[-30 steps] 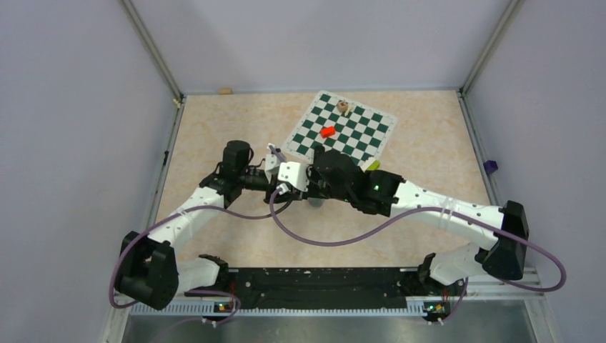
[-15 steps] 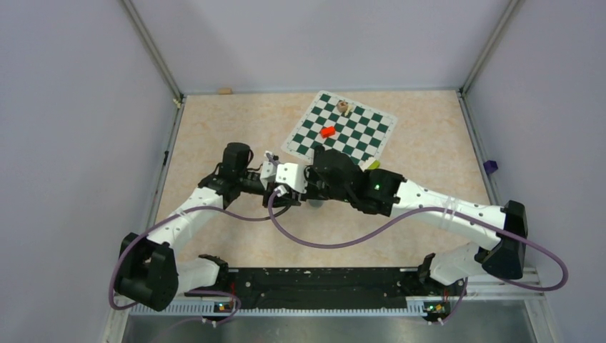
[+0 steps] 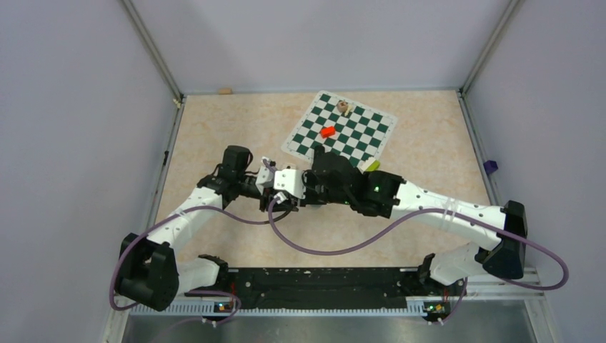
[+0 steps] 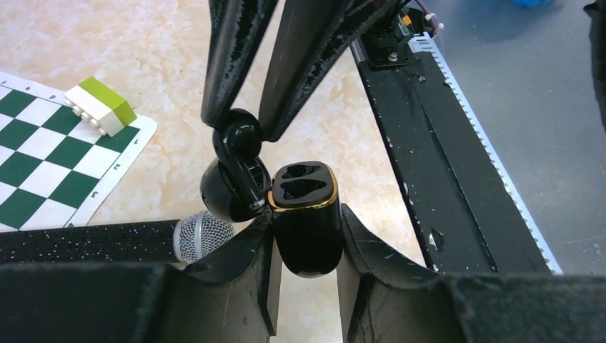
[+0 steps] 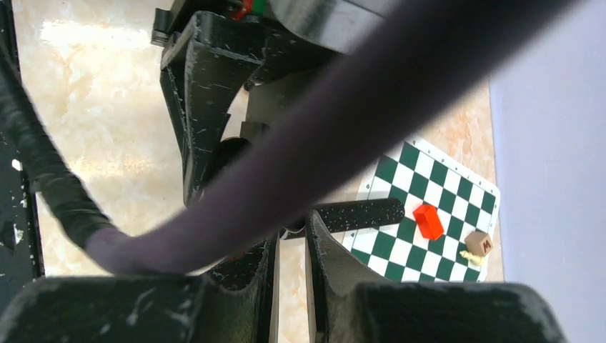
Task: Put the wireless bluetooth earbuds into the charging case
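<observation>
1. State: the left end effector (image 4: 306,218) is clamped on the black charging case (image 4: 307,243), which stands upright with both gold-rimmed sockets empty. The right end effector (image 4: 243,127) pinches a black earbud (image 4: 239,139) narrowly, just left of the case rim.
2. Misalignment risk: the black earbud sits beside the sockets, not over them. Pushing down from here would likely drive it against the rim.
3. Slip risk: the bud is glossy and round, so a rim contact could twist it out of the pinch.
4. Drop risk: a released bud would likely fall to the tabletop (image 4: 179,57) near the microphone (image 4: 204,236).
5. Obstruction: a round black part (image 4: 214,193) touches the case's left side. Whether it is the lid cannot be told.
</observation>
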{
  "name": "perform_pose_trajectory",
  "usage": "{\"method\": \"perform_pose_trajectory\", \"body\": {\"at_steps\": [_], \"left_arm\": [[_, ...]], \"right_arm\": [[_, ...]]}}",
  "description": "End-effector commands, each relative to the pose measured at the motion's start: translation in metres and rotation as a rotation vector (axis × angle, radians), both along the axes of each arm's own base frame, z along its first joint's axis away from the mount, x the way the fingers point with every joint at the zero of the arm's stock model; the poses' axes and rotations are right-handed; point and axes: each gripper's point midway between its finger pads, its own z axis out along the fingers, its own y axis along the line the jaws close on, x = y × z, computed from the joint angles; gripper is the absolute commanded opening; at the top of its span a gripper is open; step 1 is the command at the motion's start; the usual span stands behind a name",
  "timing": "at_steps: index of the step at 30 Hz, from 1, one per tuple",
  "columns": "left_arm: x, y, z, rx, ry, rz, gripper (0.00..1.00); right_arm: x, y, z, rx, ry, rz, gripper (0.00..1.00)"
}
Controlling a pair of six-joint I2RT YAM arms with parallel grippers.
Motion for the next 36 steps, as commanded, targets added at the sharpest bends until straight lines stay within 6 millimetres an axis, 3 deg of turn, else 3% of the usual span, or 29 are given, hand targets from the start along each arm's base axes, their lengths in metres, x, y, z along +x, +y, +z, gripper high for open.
{"method": "perform_pose_trajectory", "body": {"at_steps": [1,8,23,28,36], "left_arm": [[-0.009,-0.003,0.023,-0.076,-0.051,-0.073,0.0],[-0.009,-0.003,0.023,-0.076,-0.053,-0.071,0.0],[-0.008,-0.003,0.023,-0.076,-0.048,-0.069,0.0],[-0.008,-0.003,0.022,-0.078,-0.044,-0.072,0.0],[-0.008,-0.003,0.022,-0.077,-0.047,-0.072,0.0]], "right_arm": [[-0.004,0.005,0.014,0.02,-0.058,0.018,0.06],[-0.004,-0.001,0.022,0.026,-0.075,0.013,0.06],[-0.007,-0.008,0.01,-0.013,-0.077,0.027,0.06],[-0.012,-0.004,-0.002,-0.032,-0.041,0.055,0.06],[-0.017,0.004,-0.002,-0.016,-0.005,0.079,0.06]]}}
